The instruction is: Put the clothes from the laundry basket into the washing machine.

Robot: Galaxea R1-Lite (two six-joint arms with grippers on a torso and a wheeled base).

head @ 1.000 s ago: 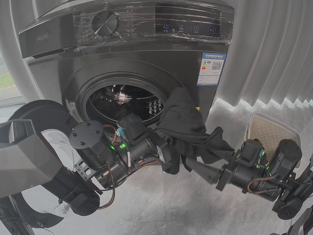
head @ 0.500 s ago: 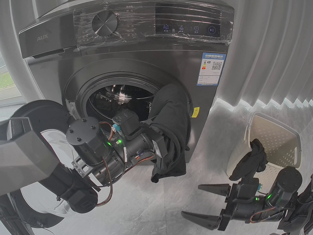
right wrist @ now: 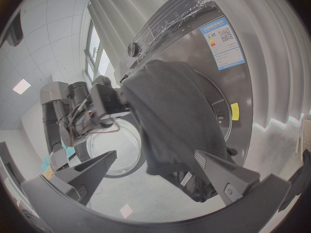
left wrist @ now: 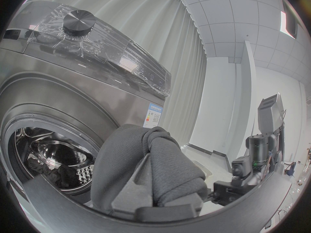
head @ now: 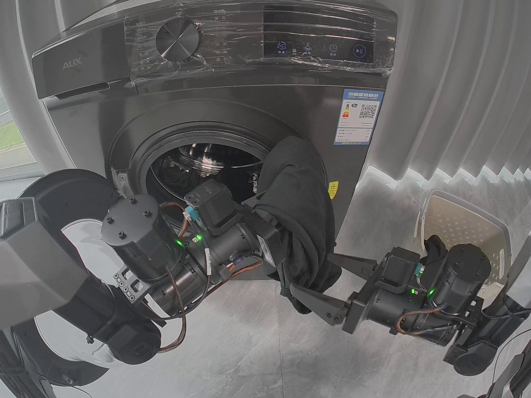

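Observation:
A dark grey garment (head: 298, 205) hangs in front of the washing machine (head: 221, 95), draped over the right rim of its open drum (head: 204, 172). My left gripper (head: 281, 237) is shut on the garment's upper part; the cloth (left wrist: 162, 165) wraps over its fingers. My right gripper (head: 327, 281) is open, its fingers either side of the garment's lower end (right wrist: 194, 182) without pinching it. The white laundry basket (head: 470, 222) stands on the floor at the right, with another dark cloth (head: 437, 248) over its near rim. Dark clothes (left wrist: 61, 175) lie inside the drum.
The round machine door (head: 66, 205) stands swung open at the left, behind my left arm. White curtains (head: 459, 84) hang behind and to the right of the machine. Grey tiled floor (head: 265, 349) lies bare below both arms.
The right gripper let go of the garment's stretched end, dropped back open, then rose again to the hanging lower end. The garment now hangs straight down from the left gripper, which shifted slightly left.

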